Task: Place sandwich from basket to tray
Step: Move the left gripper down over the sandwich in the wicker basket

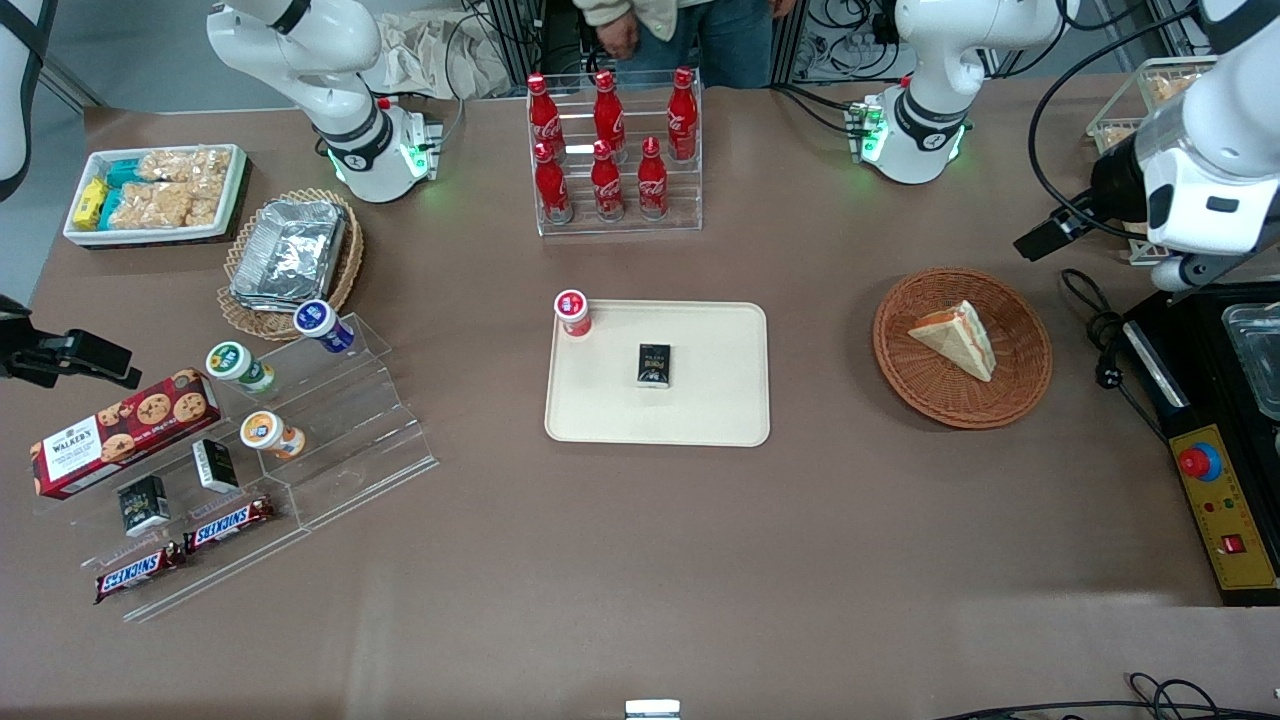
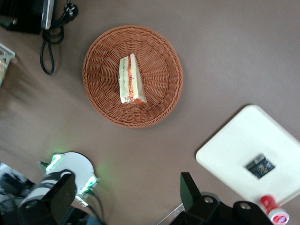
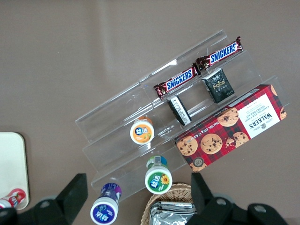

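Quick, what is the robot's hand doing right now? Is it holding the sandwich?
The gripper is open and holds nothing. It hangs high above the table near the basket, and the sandwich lies in the basket, untouched.

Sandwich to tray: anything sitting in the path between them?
Nothing visible. Bare table separates the basket holding the sandwich from the tray. A small black box and a red-lidded cup already sit on the tray. The gripper hangs high above.

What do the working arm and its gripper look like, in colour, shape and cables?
The working left arm is glossy white with rounded shells, a black wrist section and a black cable looping to it. Its round base glows green. The gripper, high above the table, has dark black fingers.
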Robot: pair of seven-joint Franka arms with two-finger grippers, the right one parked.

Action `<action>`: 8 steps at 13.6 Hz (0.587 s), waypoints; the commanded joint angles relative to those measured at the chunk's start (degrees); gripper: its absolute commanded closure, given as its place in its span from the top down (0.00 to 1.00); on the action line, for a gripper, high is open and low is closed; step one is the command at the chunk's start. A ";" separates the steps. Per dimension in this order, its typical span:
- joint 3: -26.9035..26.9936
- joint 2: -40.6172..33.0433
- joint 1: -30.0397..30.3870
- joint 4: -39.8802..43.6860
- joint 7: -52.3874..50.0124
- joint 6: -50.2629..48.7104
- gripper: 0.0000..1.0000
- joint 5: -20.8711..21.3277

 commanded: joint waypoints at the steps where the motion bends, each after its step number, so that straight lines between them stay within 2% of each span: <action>1: -0.27 -13.88 0.00 -20.08 -7.55 10.53 1.00 -0.19; 3: -0.19 -16.02 0.09 -26.09 -8.00 14.07 1.00 -0.19; 6: 0.08 -14.88 0.35 -29.17 -8.45 19.07 1.00 -0.10; 8: -0.01 -14.44 2.81 -33.73 -8.45 24.95 1.00 -0.10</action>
